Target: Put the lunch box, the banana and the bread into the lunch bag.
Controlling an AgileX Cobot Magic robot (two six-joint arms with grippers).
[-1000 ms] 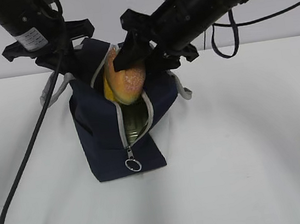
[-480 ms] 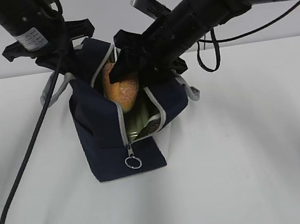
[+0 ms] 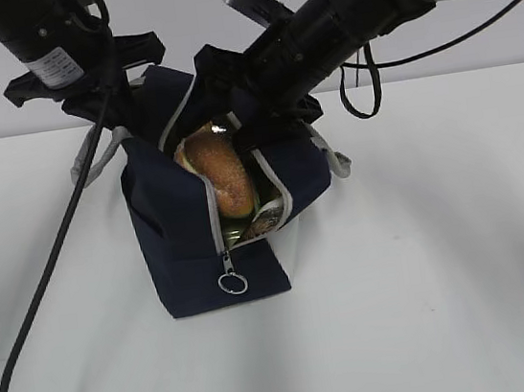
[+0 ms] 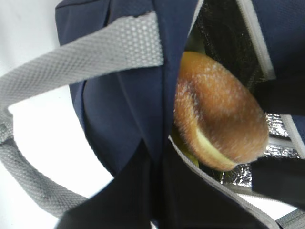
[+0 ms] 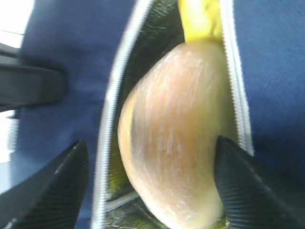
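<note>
We see the lunch bag (image 3: 199, 233) standing on the white table (image 3: 444, 259), its zipper undone. The bread (image 3: 221, 174) lies in the mouth of the bag, with the yellow banana (image 5: 200, 21) beneath it and the lunch box (image 3: 267, 217) glimpsed under both. Our right gripper (image 5: 152, 181) sits over the bread, jaws spread wide either side of it. Our left gripper (image 3: 110, 105) is clamped on the bag's left fabric edge.
</note>
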